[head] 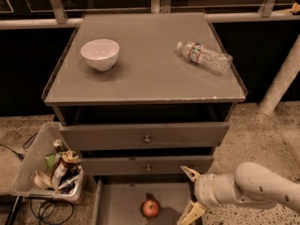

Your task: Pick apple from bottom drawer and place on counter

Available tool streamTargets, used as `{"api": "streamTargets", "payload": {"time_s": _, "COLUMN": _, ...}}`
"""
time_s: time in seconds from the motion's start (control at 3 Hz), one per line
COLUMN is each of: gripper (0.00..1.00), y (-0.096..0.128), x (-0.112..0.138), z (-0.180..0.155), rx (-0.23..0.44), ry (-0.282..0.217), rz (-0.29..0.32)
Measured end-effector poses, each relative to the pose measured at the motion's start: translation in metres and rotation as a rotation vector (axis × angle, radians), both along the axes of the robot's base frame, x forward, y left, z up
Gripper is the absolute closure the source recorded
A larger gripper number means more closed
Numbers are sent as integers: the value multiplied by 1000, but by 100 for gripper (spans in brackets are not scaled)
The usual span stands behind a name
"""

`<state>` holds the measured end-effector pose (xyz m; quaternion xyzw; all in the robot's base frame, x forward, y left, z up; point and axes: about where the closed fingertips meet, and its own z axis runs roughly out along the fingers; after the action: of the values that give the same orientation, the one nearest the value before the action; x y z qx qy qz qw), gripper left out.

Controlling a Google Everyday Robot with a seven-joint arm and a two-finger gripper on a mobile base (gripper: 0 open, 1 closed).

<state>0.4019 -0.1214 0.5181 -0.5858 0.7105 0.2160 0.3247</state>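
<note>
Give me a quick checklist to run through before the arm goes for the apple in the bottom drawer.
1. Bottom drawer pulled out, floor exposed: ok.
2. Apple in plain sight on the drawer floor, nothing on top of it: ok.
3. Gripper open, fingers spread: ok.
4. Gripper around the apple: not ok. It sits by the drawer's right edge as the camera sees it, apart from the apple.
5. Bare space on the counter between the white bowl and the water bottle: ok.
6. Room for the gripper under the drawer above: cannot tell.
</note>
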Motion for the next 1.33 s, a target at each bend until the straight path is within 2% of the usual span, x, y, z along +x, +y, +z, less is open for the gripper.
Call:
{"api": "streamTargets", "payload": {"time_s": 0.67, "gripper": 0, "y": 35, "x": 13, "z": -67, "rx": 26, "ry": -5, "rz": 97}}
{"api": "streamTargets", "payload": {"time_s": 1.0, "gripper": 0, "y": 43, "x": 22, "z": -107, "rx": 62, "ry": -5, "rz": 120}}
{"api": "streamTargets", "payload": {"time_s": 1.33, "gripper": 0, "y": 45, "x": 30, "z": -135, "rx": 98, "ry": -28, "rz": 118}}
